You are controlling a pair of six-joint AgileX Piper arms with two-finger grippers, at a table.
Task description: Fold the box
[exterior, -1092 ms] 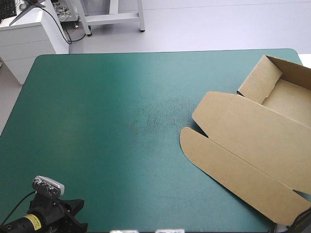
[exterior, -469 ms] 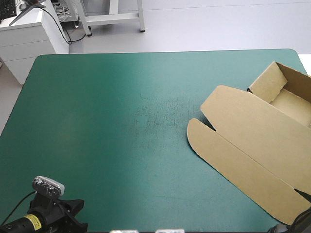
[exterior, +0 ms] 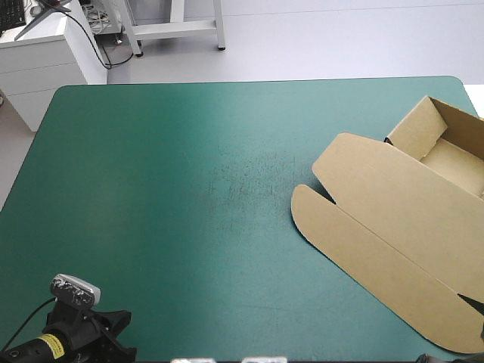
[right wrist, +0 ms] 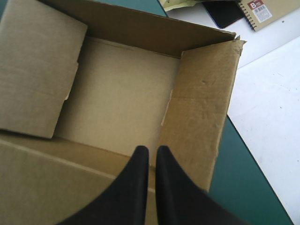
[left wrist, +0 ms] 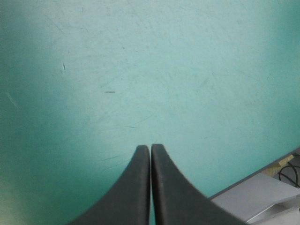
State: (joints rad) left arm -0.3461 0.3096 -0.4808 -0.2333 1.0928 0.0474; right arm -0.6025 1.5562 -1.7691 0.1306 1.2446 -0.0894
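The brown box (exterior: 393,219) lies at the table's right side as an open tray (exterior: 454,162) with its long lid flat toward the middle. In the right wrist view the tray (right wrist: 117,93) shows three raised walls. My right gripper (right wrist: 152,149) is all but shut, with brown board in the narrow gap at the tray's near side. The high view does not show this gripper. My left gripper (exterior: 121,333) rests at the near left corner of the table, far from the box. Its fingers (left wrist: 150,146) meet in one point over bare teal-green cover.
The box reaches past the table's right edge. A white surface (right wrist: 272,93) with a spiral notebook (right wrist: 255,9) lies beyond that edge. The table's near edge (left wrist: 253,187) runs close beside my left gripper. Bare cover (exterior: 189,189) spans the middle and left.
The box slid to the right and slightly away from me earlier, then stayed put. The left arm has not moved.
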